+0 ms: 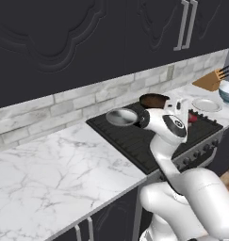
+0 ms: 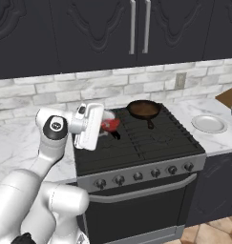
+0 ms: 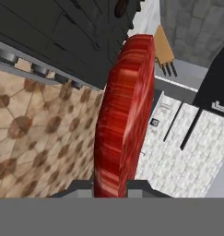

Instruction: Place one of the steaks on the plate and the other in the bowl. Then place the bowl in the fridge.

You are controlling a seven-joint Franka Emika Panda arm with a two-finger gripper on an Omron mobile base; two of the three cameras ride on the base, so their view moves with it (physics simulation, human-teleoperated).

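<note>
Closest in, gripper (image 2: 112, 127): it is being held sideways above the left half of the stove, with the fingers closed on a steak.
Steak (image 3: 125, 115): it is being gripped on edge between the two fingertips in the hand view, its red marbled rim running up the middle; in the right base view it is being seen as a red patch (image 2: 109, 125) just beyond the white hand, and in the left base view as a red sliver (image 1: 193, 117) beside the hand.
Second steak: it is not being made out with any certainty, as the views are poor around the pans.
Stove (image 2: 151, 143): its black grate top is being crossed by the arm, with a row of knobs along the front edge.
Dark pan (image 2: 143, 109): it is being seen resting on a rear burner, handle pointing toward the front.
Grey pan (image 1: 120, 116): it is being shown on the stove's left rear, near the tiled wall.
Plate (image 2: 209, 124): it is lying bare on the marble counter just right of the stove, well apart from the gripper.
Bowl (image 1: 227, 91): it is being seen past the plate, at the frame edge.
Knife block (image 1: 211, 80): it is standing behind the bowl, near the wall.
</note>
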